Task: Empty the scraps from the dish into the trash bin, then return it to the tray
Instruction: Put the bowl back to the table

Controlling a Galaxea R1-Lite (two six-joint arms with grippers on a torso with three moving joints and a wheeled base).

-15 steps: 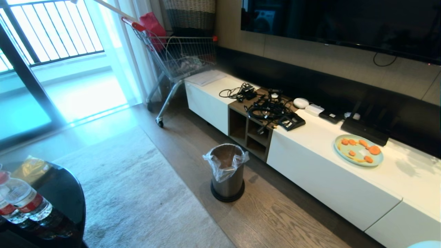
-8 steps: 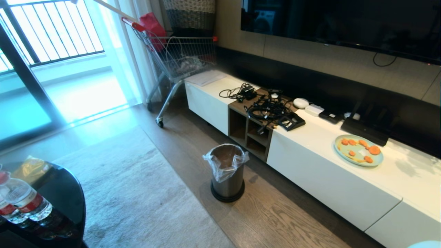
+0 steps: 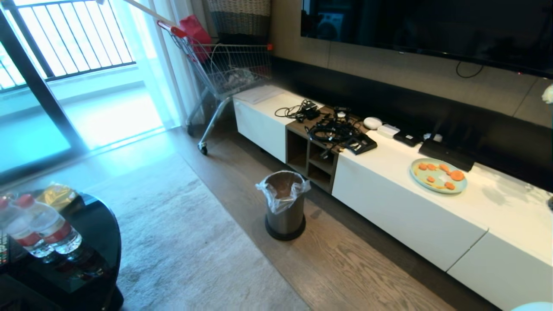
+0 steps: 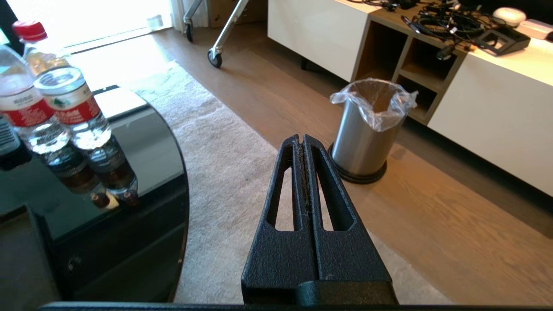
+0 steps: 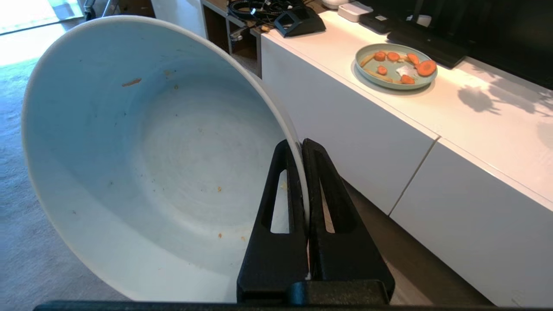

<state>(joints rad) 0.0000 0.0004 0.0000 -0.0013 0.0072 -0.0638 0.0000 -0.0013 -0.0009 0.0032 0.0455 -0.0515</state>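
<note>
The dish [image 5: 151, 151], a deep white bowl, hangs tilted in the right wrist view with my right gripper [image 5: 301, 144] shut on its rim, one finger inside and one outside. Only a few tiny crumbs cling to its inside; the scraps themselves are not visible. The trash bin [image 3: 284, 207], brushed metal with a clear bag over its rim, stands on the wood floor in front of the low white cabinet [image 3: 410, 211]. My left gripper [image 4: 301, 138] is shut and empty above the rug, with the bin [image 4: 367, 129] ahead of it. The tray is out of view.
A round glossy black table [image 3: 90, 242] with two water bottles [image 3: 47, 226] stands at the near left. A pale-green plate [image 3: 438, 175] of orange slices and a tangle of cables [image 3: 337, 131] lie on the cabinet. A shopping cart [image 3: 224, 69] stands by the window, a grey rug [image 3: 181, 242] between.
The whole head view has shifted, so the camera has moved: the black table shows more at the left, the bin and cabinet sit slightly higher. Nothing in the room has moved itself.
</note>
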